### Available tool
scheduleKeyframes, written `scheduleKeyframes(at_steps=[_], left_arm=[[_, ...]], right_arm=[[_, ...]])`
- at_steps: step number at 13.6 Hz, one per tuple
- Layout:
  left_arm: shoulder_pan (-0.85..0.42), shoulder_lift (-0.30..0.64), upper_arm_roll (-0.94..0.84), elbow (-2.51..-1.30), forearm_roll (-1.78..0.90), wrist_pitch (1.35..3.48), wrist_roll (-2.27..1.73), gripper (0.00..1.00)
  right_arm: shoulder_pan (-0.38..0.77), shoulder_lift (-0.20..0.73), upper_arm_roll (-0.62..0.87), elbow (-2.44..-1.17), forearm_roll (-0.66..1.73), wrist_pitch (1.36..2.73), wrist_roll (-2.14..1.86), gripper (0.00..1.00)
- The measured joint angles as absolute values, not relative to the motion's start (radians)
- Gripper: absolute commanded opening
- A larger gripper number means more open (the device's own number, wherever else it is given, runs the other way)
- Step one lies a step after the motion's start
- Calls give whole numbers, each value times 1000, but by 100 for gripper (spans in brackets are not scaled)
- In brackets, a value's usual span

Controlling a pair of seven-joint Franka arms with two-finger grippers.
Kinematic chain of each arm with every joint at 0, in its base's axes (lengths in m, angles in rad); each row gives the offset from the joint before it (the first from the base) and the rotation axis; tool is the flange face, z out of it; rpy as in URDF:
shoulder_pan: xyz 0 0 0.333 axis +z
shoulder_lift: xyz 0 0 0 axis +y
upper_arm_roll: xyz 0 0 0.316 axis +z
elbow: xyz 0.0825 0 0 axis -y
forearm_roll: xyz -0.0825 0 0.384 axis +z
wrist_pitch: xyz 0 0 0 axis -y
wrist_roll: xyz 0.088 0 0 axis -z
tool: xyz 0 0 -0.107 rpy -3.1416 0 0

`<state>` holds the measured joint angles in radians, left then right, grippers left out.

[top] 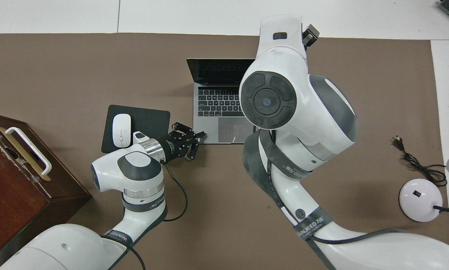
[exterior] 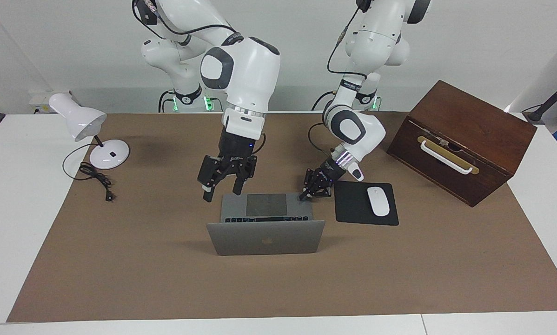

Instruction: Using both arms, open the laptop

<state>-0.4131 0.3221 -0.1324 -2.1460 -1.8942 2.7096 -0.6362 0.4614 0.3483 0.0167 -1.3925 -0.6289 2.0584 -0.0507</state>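
Observation:
The silver-grey laptop [exterior: 267,237] stands open in the middle of the brown mat, its lid upright and its keyboard [top: 213,101] and trackpad showing. My left gripper [exterior: 304,196] is shut, with its tips resting on the deck's corner nearest the robots, beside the mouse pad. My right gripper [exterior: 222,191] hangs in the air with its fingers spread and nothing between them. It is over the mat by the deck's corner toward the right arm's end and clear of the laptop. From overhead the right arm's own bulk hides most of that gripper.
A black mouse pad [exterior: 350,204] with a white mouse [exterior: 378,201] lies beside the laptop toward the left arm's end. A brown wooden box [exterior: 460,139] with a white handle stands past it. A white desk lamp [exterior: 81,121] and its cable [exterior: 95,179] sit at the right arm's end.

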Motion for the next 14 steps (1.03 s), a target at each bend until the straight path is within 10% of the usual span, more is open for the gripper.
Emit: scheduleKeyframes(at_steps=[14], left_arm=[[-417, 243, -129, -2083, -1705, 2990, -565, 0]], right_arm=[[388, 138, 6, -1393, -311, 1771, 91, 100]])
